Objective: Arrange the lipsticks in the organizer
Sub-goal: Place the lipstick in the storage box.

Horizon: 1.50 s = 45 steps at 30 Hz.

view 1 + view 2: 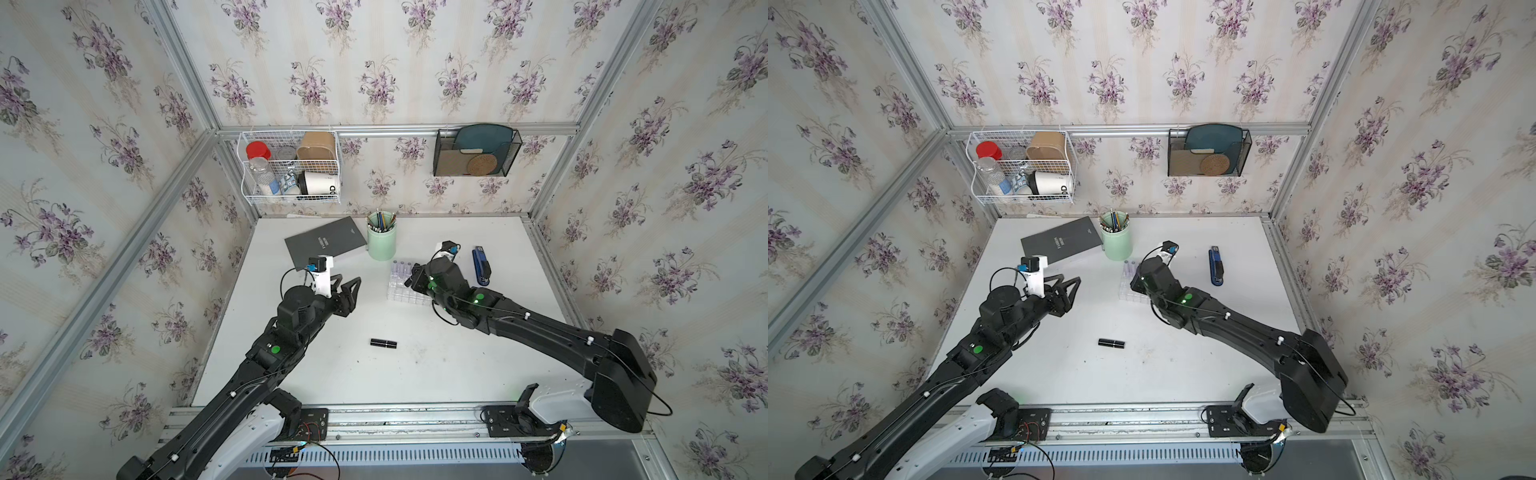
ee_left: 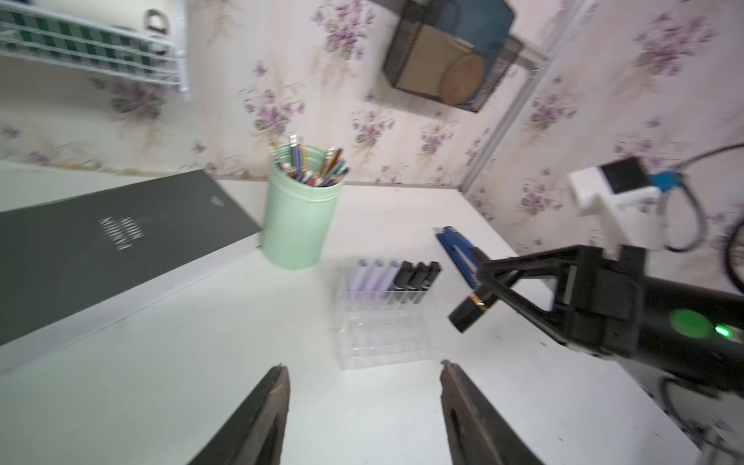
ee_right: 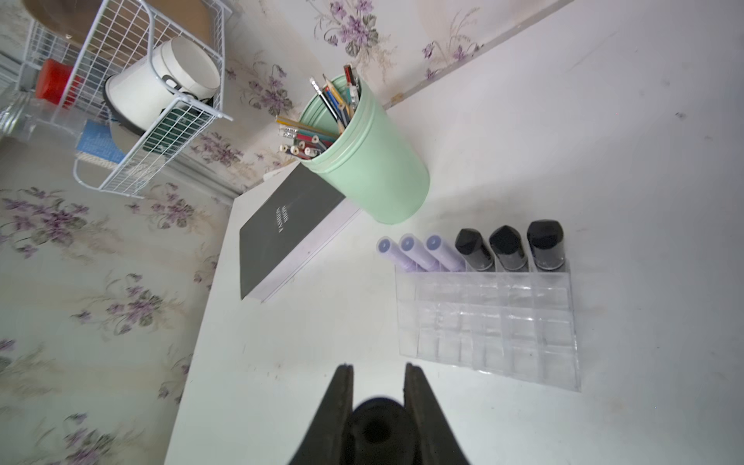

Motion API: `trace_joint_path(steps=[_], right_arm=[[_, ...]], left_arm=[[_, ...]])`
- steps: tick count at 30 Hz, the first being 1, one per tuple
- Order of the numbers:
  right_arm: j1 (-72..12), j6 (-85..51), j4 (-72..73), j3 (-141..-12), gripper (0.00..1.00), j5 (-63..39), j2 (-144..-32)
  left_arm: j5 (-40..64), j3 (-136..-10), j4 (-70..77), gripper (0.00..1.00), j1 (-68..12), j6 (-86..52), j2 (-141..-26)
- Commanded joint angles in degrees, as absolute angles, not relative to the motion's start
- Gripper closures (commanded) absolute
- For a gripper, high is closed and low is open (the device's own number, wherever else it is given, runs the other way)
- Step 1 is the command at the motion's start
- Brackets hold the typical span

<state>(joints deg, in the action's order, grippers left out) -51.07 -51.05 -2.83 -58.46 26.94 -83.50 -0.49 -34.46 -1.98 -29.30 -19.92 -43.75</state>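
My left pincer (image 2: 364, 366) is spread wide with nothing between its fingers, raised over the table (image 1: 457, 365) in front of the dark book (image 1: 324, 243). My right pincer (image 2: 487, 288) is pressed together on a pinched lipstick (image 2: 469, 310), a glossy black tube with a thin metallic band. One end sticks out past the fingertips, and in the right wrist view the round end (image 3: 378, 426) sits squeezed between the two fingers. That tube is close to the organizer (image 3: 487, 322) but in none of its cells. I cannot tell which part of the tray it is nearest, since the right wrist covers much of the tray in both top views. The organizer is a clear gridded tray on the table, between the mint-green pen cup (image 1: 381, 243) and the blue stapler (image 1: 481, 266). Its row nearest the back wall is filled. Three lilac lipsticks (image 3: 435, 253) stand side by side at the end toward the book, and three black lipsticks (image 3: 509, 251) stand next to them at the other end. The cells in the nearer rows are bare. A loose lipstick (image 1: 383, 343), also black, lies on its side on the open table between my two arms. It is well apart from the organizer and closer to the front edge, and neither pincer touches it.
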Motion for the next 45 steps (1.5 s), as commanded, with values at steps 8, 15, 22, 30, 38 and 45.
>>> trace_joint_path(steps=[8,15,22,30,38,45], right_arm=[[-54.7,-40.8,9.9,-67.7,0.99,49.0,-103.2],[-53.5,-40.9,10.5,-71.1,0.99,43.9,-109.5],[-52.7,-40.9,11.2,-71.4,0.99,43.5,-111.5],[-52.4,-40.5,11.3,-72.0,0.99,44.0,-113.5],[-52.5,-40.7,10.9,-72.3,0.99,44.9,-114.9],[-52.4,-40.3,10.4,-72.9,0.99,46.0,-115.8]], left_arm=[[-2.1,-32.3,-7.3,0.40,-23.9,-22.5,-43.0],[1.4,-31.3,-6.5,0.40,-19.8,-24.4,-42.5],[3.3,-30.9,-5.8,0.41,-18.3,-25.1,-42.9],[4.4,-30.9,-5.3,0.41,-17.6,-25.2,-43.3],[5.2,-30.8,-5.0,0.42,-17.2,-25.2,-43.1],[5.6,-30.6,-5.0,0.42,-17.1,-25.3,-42.8]])
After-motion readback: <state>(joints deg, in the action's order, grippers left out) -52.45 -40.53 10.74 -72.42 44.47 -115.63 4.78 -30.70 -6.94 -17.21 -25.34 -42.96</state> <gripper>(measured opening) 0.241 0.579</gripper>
